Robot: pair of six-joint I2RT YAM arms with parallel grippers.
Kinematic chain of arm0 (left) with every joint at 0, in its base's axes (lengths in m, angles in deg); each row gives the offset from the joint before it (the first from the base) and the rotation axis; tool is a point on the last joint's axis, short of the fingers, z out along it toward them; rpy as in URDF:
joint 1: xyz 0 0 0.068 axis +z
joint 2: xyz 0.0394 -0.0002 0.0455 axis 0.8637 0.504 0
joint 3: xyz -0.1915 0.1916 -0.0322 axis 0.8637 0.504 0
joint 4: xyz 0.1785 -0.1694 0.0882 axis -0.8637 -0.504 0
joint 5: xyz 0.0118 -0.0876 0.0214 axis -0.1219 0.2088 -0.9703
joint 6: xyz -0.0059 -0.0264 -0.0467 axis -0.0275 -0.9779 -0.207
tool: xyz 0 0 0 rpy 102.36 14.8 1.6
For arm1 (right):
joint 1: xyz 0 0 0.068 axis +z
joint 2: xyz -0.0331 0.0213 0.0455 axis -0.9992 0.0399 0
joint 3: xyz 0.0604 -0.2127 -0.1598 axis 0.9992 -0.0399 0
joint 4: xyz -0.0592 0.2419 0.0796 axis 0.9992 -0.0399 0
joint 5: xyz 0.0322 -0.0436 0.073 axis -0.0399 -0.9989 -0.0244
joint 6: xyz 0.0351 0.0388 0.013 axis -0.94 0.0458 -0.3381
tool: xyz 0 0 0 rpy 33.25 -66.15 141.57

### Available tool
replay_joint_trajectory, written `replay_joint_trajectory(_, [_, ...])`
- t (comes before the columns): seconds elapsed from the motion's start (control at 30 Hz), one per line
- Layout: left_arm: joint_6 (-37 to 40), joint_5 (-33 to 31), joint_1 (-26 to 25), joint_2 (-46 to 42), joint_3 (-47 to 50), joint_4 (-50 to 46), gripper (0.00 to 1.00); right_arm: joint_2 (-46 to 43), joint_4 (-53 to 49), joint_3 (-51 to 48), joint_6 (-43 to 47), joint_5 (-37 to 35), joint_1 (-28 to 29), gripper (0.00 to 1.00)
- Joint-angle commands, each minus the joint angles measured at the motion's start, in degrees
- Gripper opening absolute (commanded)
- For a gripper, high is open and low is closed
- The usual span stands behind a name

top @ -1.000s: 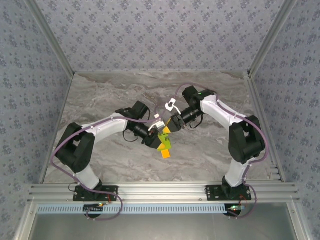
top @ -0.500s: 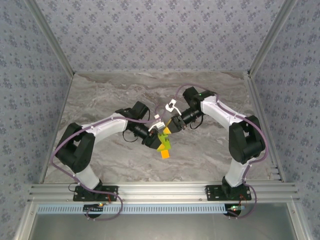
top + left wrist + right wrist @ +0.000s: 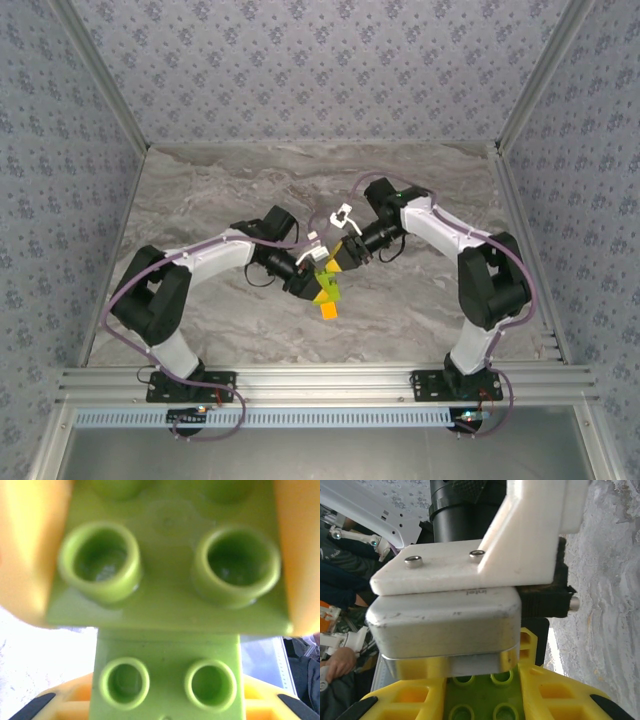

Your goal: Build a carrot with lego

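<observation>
My two grippers meet over the middle of the table. The left gripper point(image 3: 316, 284) point(image 3: 167, 702) is shut on a lime-green lego brick point(image 3: 167, 655) between its yellow fingers. The right gripper point(image 3: 337, 262) point(image 3: 479, 702) is shut on another lime-green brick point(image 3: 480, 700), whose studded face point(image 3: 170, 600) looms large in the left wrist view, pressed against the first one. In the top view the green bricks point(image 3: 326, 287) form one clump between the jaws. The orange brick point(image 3: 328, 311) shows right below that clump; whether it is joined to it I cannot tell.
Both arms bend inward above the grey marble tabletop point(image 3: 200, 200). The left wrist's silver camera housing point(image 3: 445, 625) sits close in front of the right gripper. Patterned walls point(image 3: 320, 70) enclose the table on three sides.
The right gripper has shifted a little down. Both grips stayed shut.
</observation>
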Motion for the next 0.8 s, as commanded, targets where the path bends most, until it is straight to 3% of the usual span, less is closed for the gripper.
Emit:
replay_joint_trajectory(0.0, [-1.3, 2.9, 2.4, -2.4, -1.3, 4.2, 0.23, -1.8, -4.6, -2.5, 0.0, -4.8, 1.8, 0.21])
replay_joint_trajectory(0.43, [-1.8, 2.4, 2.6, -2.4, -1.3, 4.6, 0.23, 0.8, -7.4, -0.7, 0.9, -2.4, 0.7, 0.21])
replay_joint_trajectory(0.77, [-2.0, 1.2, 2.2, -2.8, -1.4, 4.3, 0.23, 3.3, -8.4, 0.6, 1.2, -1.7, 0.3, 0.29])
